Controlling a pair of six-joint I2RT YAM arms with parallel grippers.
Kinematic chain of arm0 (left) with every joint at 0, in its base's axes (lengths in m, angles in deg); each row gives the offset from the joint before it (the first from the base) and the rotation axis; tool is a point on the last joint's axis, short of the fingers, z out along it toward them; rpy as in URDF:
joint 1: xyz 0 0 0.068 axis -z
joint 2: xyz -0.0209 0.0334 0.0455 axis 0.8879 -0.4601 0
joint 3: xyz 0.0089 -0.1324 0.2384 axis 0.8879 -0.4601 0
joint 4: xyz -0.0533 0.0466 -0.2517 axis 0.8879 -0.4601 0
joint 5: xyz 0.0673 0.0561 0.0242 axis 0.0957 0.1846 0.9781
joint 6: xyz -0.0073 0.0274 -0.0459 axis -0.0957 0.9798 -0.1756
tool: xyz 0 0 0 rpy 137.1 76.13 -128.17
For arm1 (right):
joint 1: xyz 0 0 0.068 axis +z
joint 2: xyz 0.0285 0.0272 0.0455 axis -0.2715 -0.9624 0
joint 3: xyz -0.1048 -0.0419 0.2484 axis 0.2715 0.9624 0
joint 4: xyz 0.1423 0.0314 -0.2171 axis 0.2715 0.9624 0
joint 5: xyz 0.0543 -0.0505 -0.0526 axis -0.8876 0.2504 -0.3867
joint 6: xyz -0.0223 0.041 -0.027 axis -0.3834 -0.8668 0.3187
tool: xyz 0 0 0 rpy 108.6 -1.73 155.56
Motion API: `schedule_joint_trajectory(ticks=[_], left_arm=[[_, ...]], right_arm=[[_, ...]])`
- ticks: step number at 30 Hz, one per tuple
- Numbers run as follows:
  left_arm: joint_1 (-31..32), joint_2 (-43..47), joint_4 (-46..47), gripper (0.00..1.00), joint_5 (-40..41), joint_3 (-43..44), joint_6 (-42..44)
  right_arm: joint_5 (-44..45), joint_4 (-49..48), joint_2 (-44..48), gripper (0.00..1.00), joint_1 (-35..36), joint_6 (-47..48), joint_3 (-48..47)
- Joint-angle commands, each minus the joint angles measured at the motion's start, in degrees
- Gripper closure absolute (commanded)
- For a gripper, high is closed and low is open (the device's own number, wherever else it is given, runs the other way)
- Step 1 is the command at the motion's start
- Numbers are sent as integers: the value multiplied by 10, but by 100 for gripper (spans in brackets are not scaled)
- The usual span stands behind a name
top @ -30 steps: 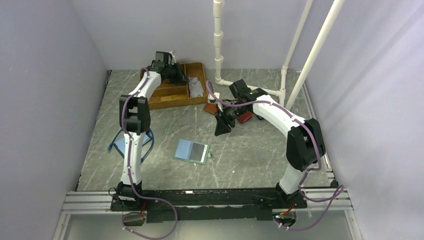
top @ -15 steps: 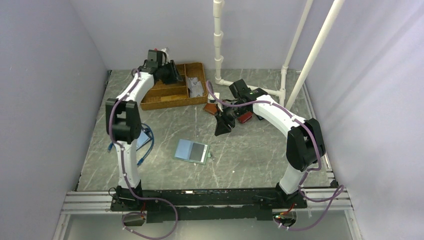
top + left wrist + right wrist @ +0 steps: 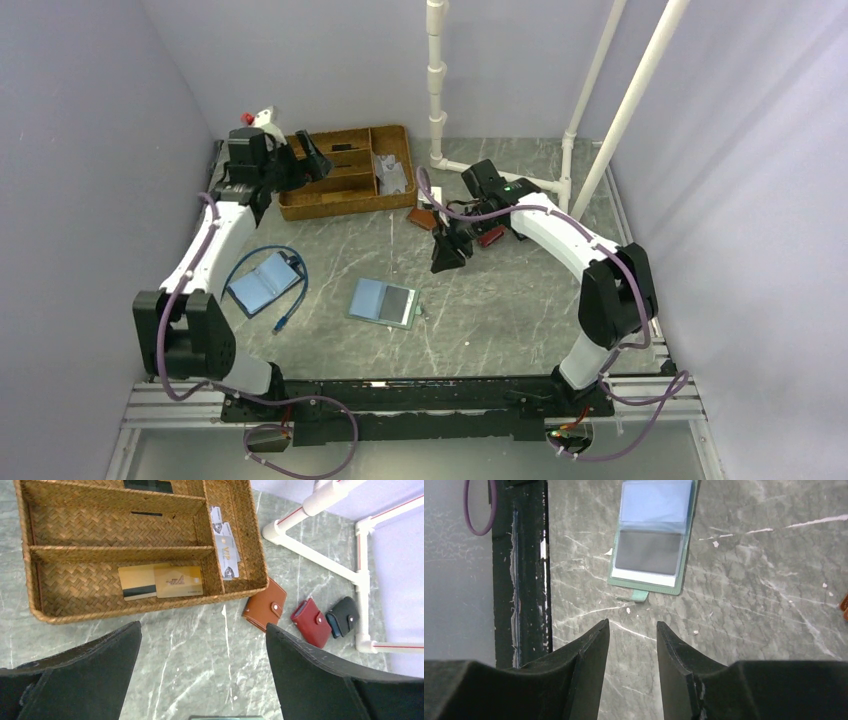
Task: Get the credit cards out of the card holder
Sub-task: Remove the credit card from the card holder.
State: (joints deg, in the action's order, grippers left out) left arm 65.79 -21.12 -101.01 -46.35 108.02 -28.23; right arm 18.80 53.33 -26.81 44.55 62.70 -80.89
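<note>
Black L gripper over basket

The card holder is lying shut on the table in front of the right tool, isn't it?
Not shut: the card holder lies open on the table in front of the right tool. The right wrist view shows it spread flat.

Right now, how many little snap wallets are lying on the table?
3. The brown wallet lies by the basket, the red wallet beside it, the black wallet next to the white pipe. More may be hidden.
</note>
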Motion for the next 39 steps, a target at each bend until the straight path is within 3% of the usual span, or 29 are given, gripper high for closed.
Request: schedule_joint_trajectory(ticks=[1,8,18,27,33,39], left_arm=[[-19,62,17,0,-66,-37,2],[-27,123,-28,1,-190,-92,-12],[-23,223,50,2,-311,-283,-102],[115,270,-58,4,-146,-315,-49],[164,279,3,7,-126,-368,-77],[246,233,31,11,-71,-373,-84]], right_arm=[[-29,0,38,57,-2,40,7],[-55,-2,61,55,-2,70,23],[-91,-10,87,54,-2,137,63],[-109,-20,87,55,-1,216,105],[-92,-40,78,55,-1,209,114],[-87,-42,63,55,-1,199,109]])
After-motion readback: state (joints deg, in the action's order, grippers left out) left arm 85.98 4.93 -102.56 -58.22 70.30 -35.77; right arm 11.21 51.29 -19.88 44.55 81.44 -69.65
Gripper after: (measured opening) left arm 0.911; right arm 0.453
